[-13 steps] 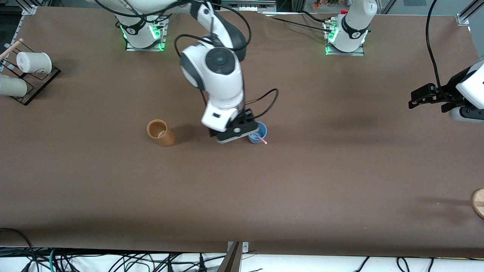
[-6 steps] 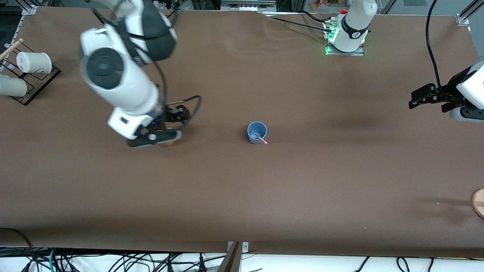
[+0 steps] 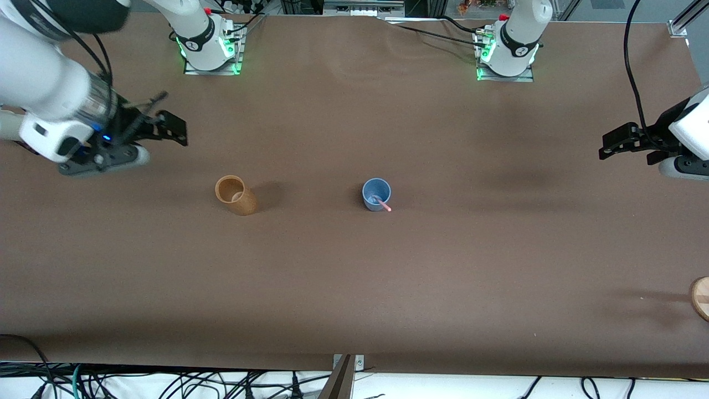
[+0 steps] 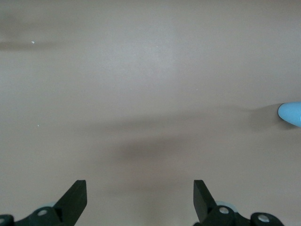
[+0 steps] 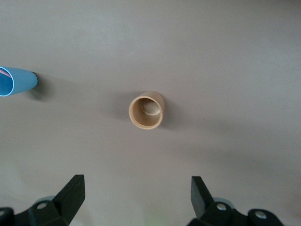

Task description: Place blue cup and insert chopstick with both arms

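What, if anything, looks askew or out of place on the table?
Nothing stands out. The blue cup stands upright with the chopstick leaning in it, the tan cup upright beside it. Right gripper and left gripper are open, holding nothing.

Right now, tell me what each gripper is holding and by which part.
Nothing is held. The right gripper and left gripper are both open and empty; the chopstick sits in the blue cup.

The blue cup (image 3: 376,194) stands upright mid-table, the chopstick (image 3: 382,204) leaning out toward five o'clock, the tan cup (image 3: 235,194) at its nine o'clock, while both grippers, right gripper (image 3: 169,128) and left gripper (image 3: 612,143), hang over opposite table ends.
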Tool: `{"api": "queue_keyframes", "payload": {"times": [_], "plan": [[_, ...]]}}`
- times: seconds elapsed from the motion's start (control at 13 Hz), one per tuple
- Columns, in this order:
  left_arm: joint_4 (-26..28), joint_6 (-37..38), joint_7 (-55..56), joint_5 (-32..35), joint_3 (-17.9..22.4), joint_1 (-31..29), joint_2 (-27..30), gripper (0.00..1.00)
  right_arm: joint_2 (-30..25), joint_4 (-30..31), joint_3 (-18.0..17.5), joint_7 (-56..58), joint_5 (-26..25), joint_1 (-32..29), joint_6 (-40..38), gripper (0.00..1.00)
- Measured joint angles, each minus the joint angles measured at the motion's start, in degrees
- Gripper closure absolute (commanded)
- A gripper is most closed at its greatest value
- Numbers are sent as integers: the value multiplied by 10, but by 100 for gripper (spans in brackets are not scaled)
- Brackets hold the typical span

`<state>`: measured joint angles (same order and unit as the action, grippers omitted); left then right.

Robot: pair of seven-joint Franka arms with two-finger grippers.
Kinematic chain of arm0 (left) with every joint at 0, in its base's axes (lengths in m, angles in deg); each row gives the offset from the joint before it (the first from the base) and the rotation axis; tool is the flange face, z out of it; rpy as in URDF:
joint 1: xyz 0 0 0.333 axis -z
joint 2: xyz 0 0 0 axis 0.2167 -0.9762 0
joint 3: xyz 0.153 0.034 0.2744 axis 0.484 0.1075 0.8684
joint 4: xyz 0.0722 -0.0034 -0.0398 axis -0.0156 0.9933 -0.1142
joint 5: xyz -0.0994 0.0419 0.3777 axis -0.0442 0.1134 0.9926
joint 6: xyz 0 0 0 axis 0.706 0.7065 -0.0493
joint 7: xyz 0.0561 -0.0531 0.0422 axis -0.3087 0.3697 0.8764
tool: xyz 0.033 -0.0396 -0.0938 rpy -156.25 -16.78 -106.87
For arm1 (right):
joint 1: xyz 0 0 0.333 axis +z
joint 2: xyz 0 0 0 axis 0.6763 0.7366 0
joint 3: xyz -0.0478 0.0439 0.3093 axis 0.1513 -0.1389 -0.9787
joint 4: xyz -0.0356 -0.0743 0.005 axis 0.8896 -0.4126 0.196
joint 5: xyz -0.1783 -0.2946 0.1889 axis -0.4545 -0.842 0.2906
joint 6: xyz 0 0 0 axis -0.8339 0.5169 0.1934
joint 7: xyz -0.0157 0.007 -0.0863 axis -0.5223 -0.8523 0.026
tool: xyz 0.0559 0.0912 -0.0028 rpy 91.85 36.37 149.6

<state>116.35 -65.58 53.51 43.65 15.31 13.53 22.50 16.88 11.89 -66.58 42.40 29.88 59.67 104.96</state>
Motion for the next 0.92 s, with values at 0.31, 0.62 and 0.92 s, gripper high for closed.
{"api": "queue_keyframes", "payload": {"times": [0.31, 0.62, 0.92], "plan": [[0, 0, 0, 0, 0, 0, 0, 0, -66, 79, -3, 11, -20, -6, 27, 0], [0, 0, 1, 0, 1, 0, 0, 0, -64, 78, -6, 11, -44, -5, 36, 0], [0, 0, 1, 0, 2, -7, 0, 0, -64, 72, -10, 11, -53, -4, 35, 0]]}}
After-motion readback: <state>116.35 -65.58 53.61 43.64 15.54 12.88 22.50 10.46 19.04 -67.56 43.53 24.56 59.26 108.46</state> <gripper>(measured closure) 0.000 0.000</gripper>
